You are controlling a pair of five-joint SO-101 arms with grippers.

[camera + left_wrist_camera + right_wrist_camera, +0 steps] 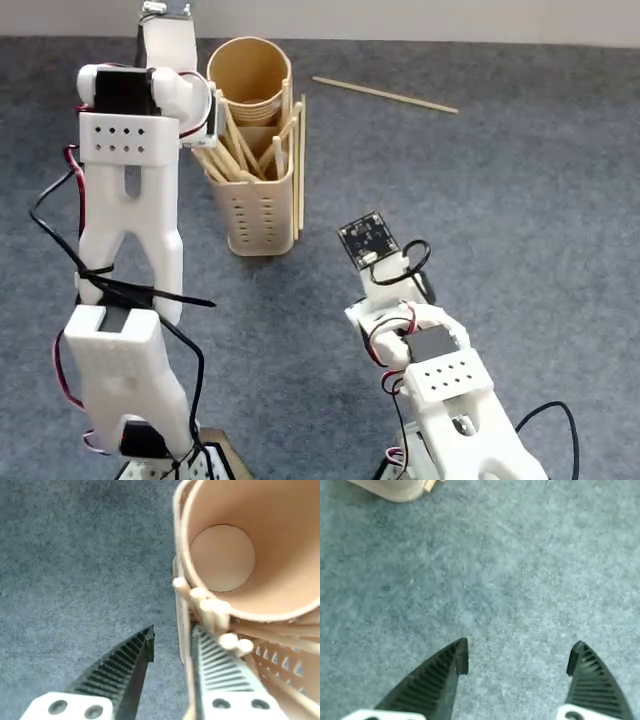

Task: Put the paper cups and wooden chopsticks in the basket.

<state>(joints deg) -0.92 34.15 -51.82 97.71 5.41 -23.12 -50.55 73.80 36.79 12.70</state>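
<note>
High view: the basket (262, 215) stands upright on the grey bench (520, 220). Stacked paper cups (250, 75) fill its far end, and a bundle of wooden chopsticks (238, 155) slants in the near end. A loose chopstick (385, 95) lies flat on the bench, well apart from the basket on the far side. In the left wrist view, the left pincer (172, 640) is parted only narrowly and grips nothing, with one finger just beside the basket's wall under the cup rim. The right pincer (517, 652) is spread wide and empty above bare bench, near the basket's foot.
</note>
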